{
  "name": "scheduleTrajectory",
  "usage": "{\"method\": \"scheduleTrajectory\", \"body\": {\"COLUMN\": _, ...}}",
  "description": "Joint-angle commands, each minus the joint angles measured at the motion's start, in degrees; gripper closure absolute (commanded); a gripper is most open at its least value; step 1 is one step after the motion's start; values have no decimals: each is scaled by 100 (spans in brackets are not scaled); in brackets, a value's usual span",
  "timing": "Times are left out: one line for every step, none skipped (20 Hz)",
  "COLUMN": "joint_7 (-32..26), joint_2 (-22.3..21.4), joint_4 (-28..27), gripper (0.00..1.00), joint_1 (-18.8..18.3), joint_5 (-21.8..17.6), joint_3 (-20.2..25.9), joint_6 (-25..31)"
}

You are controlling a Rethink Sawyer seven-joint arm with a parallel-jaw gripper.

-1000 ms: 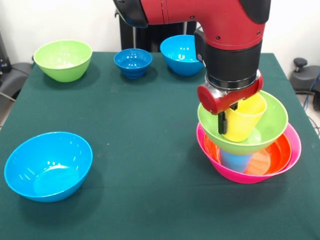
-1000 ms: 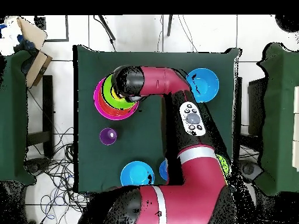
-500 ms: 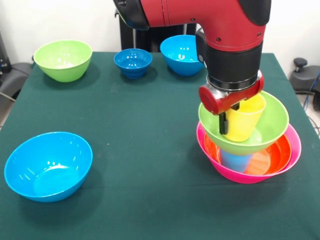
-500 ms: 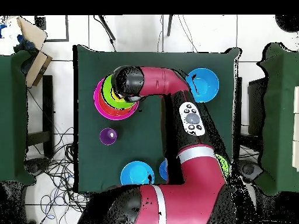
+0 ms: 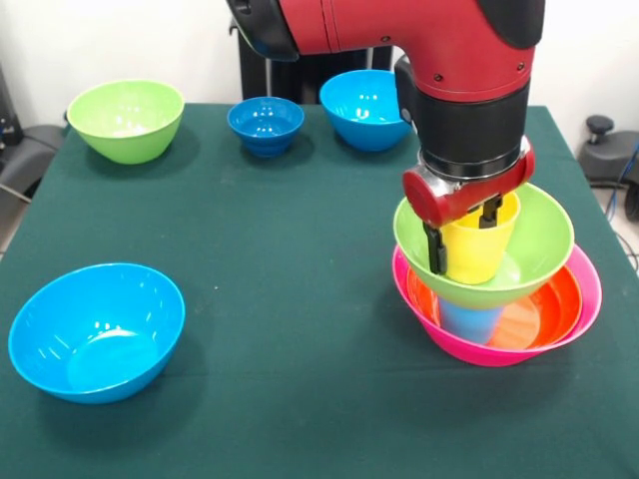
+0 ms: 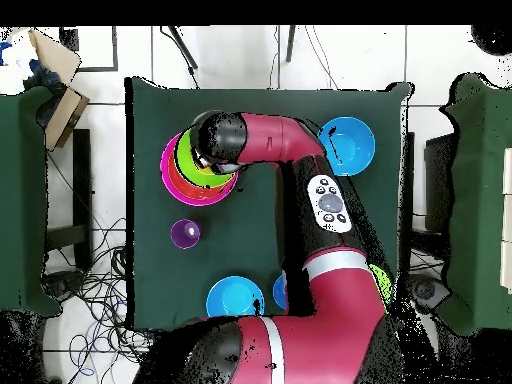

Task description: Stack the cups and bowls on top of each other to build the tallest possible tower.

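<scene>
So, L to R: spare blue bowl (image 5: 97, 330) front-left, lime bowl (image 5: 126, 120) far-left, purple cup (image 6: 185, 234) apart on table. Tower (image 5: 496, 299) at right: pink base, orange, lime, w/ yellow cup (image 5: 479, 239) on top. Gripper (image 5: 462, 239) straddles cup rim, jaws fully open, not gripping. Lift straight up, don't drag cup.

A dark green cloth (image 5: 300, 299) covers the table and fills most of the front view. Behind it a pale wall (image 5: 130, 40) runs across the top of the frame. At the right edge, beside the table, sits a black stand or chair base (image 5: 604, 150); it is hard to tell which. In the overhead view, a light tiled floor (image 6: 250, 55) shows along the top, loose cables (image 6: 95, 300) tangle at lower left, and a cardboard box (image 6: 55, 70) sits at upper left.
</scene>
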Motion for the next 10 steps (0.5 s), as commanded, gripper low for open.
{"method": "scheduleTrajectory", "body": {"joint_7": 708, "joint_2": -53, "joint_4": 196, "gripper": 0, "joint_1": 99, "joint_5": 145, "joint_3": 26, "joint_6": 676}}
{"method": "scheduleTrajectory", "body": {"joint_7": 708, "joint_2": -64, "joint_4": 191, "gripper": 0, "joint_1": 105, "joint_5": 150, "joint_3": 17, "joint_6": 704}}
{"method": "scheduleTrajectory", "body": {"joint_7": 707, "joint_2": -98, "joint_4": 235, "gripper": 0, "joint_1": 97, "joint_5": 160, "joint_3": 11, "joint_6": 699}}
{"method": "scheduleTrajectory", "body": {"joint_7": 706, "joint_2": -131, "joint_4": 278, "gripper": 0, "joint_1": 89, "joint_5": 169, "joint_3": 5, "joint_6": 693}}
{"method": "scheduleTrajectory", "body": {"joint_7": 707, "joint_2": -190, "joint_4": 371, "gripper": 0, "joint_1": 76, "joint_5": 179, "joint_3": -4, "joint_6": 673}}
{"method": "scheduleTrajectory", "body": {"joint_7": 700, "joint_2": -228, "joint_4": 395, "gripper": 0, "joint_1": 81, "joint_5": 182, "joint_3": -18, "joint_6": 699}}
{"method": "scheduleTrajectory", "body": {"joint_7": 684, "joint_2": -294, "joint_4": 473, "gripper": 0, "joint_1": 66, "joint_5": 189, "joint_3": -28, "joint_6": 696}}
{"method": "scheduleTrajectory", "body": {"joint_7": 683, "joint_2": -339, "joint_4": 501, "gripper": 0, "joint_1": 68, "joint_5": 197, "joint_3": -43, "joint_6": 727}}
{"method": "scheduleTrajectory", "body": {"joint_7": 680, "joint_2": -394, "joint_4": 531, "gripper": 0, "joint_1": 74, "joint_5": 202, "joint_3": -56, "joint_6": 758}}
{"method": "scheduleTrajectory", "body": {"joint_7": 661, "joint_2": -440, "joint_4": 561, "gripper": 0, "joint_1": 72, "joint_5": 195, "joint_3": -66, "joint_6": 772}}
